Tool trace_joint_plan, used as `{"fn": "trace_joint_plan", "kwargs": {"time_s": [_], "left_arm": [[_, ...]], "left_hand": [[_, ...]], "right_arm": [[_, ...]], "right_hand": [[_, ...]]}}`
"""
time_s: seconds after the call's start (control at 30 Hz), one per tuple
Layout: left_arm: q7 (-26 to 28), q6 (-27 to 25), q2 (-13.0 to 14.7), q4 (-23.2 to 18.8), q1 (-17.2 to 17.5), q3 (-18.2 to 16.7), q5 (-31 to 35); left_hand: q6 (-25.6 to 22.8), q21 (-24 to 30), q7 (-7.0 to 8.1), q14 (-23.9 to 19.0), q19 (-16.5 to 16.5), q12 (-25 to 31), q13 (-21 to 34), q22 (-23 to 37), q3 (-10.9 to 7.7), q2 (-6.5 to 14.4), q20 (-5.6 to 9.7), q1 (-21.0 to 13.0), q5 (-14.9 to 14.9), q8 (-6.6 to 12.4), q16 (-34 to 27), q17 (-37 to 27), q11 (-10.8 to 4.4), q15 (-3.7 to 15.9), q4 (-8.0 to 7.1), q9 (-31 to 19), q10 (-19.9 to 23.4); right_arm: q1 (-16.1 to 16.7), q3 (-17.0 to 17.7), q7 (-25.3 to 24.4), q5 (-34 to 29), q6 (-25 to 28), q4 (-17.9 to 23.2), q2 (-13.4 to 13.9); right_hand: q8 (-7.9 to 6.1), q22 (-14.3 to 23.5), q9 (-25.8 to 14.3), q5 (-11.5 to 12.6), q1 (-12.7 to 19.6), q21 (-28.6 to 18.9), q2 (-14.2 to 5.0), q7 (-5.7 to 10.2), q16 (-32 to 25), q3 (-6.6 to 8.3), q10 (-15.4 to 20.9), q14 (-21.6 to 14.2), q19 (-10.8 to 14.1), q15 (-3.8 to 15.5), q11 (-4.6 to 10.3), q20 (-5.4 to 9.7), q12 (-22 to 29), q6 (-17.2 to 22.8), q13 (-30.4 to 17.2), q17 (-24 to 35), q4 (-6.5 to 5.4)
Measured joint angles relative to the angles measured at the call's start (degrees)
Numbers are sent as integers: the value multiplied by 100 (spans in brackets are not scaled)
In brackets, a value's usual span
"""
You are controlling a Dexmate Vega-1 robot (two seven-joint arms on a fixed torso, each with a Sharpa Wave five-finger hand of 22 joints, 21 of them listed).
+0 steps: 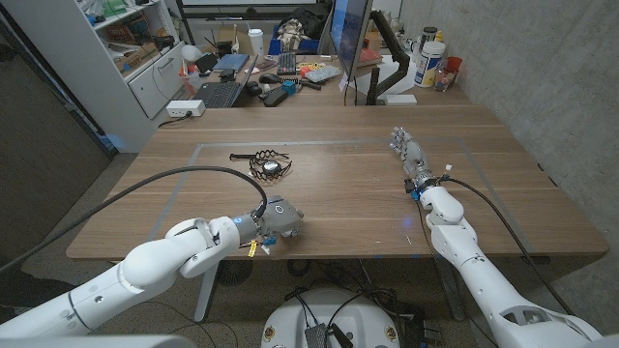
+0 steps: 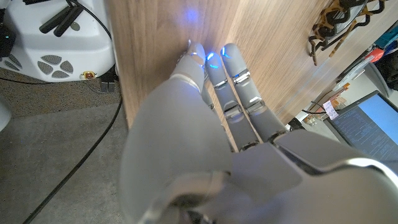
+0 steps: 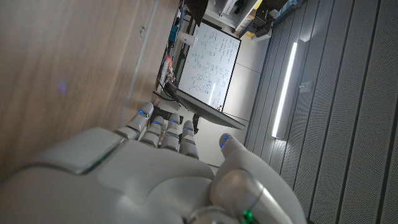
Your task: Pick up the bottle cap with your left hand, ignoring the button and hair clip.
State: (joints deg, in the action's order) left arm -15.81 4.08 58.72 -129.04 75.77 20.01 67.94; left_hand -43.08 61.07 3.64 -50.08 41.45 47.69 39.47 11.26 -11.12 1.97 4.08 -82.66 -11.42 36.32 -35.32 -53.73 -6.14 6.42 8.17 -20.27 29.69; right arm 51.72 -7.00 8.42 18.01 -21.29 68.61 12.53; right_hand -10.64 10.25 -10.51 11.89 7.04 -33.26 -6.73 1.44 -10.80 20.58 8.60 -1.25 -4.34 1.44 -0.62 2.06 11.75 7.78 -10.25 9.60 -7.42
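My left hand [image 1: 280,220] is down at the table's front edge, left of centre. In the left wrist view its fingers [image 2: 231,81] are bent and nearly closed against the thumb, with the tips on the wood beside the edge. Whatever lies under the hand is hidden, and I see no bottle cap. A dark hair clip [image 1: 263,159] [image 2: 339,22] lies farther back on the table, with a small light grey round piece [image 1: 274,168] against it. My right hand [image 1: 408,147] [image 3: 155,180] stands on the right side of the table, fingers stretched and holding nothing.
The wooden table [image 1: 338,193] has a faint taped rectangle on it. A cluttered desk [image 1: 280,72] with a laptop, a monitor and bottles stands behind it. A black cable [image 1: 184,176] runs over my left arm. A concrete wall is on the right.
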Motion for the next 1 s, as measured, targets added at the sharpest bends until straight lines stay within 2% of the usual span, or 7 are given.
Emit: {"fn": "trace_joint_plan", "kwargs": {"time_s": [0.4, 1.0], "left_arm": [[191, -146, 63, -63, 111, -172, -172], [231, -294, 143, -268, 133, -336, -248]], "left_hand": [[-95, 60, -36, -290, 143, 23, -216, -61, -35, -7, 40, 104, -88, -89, 208, 150, 8, 105, 35, 117, 192], [-125, 81, -5, -526, 215, 10, -340, -88, -91, -28, 51, 138, -132, -173, 397, 219, 0, 157, 91, 219, 247]], "right_arm": [[8, -49, -73, -5, 4, 70, 39], [19, -83, -127, -2, 17, 94, 72]], "right_hand": [[0, 0, 0, 0, 0, 16, 0, 0, 0, 0, 0, 0, 0, 0, 0, -1, 0, 0, 0, 16, 0], [0, 0, 0, 0, 0, 45, 0, -1, 1, 16, 0, 1, -1, 0, 0, -1, 0, 0, 0, 15, -16]]}}
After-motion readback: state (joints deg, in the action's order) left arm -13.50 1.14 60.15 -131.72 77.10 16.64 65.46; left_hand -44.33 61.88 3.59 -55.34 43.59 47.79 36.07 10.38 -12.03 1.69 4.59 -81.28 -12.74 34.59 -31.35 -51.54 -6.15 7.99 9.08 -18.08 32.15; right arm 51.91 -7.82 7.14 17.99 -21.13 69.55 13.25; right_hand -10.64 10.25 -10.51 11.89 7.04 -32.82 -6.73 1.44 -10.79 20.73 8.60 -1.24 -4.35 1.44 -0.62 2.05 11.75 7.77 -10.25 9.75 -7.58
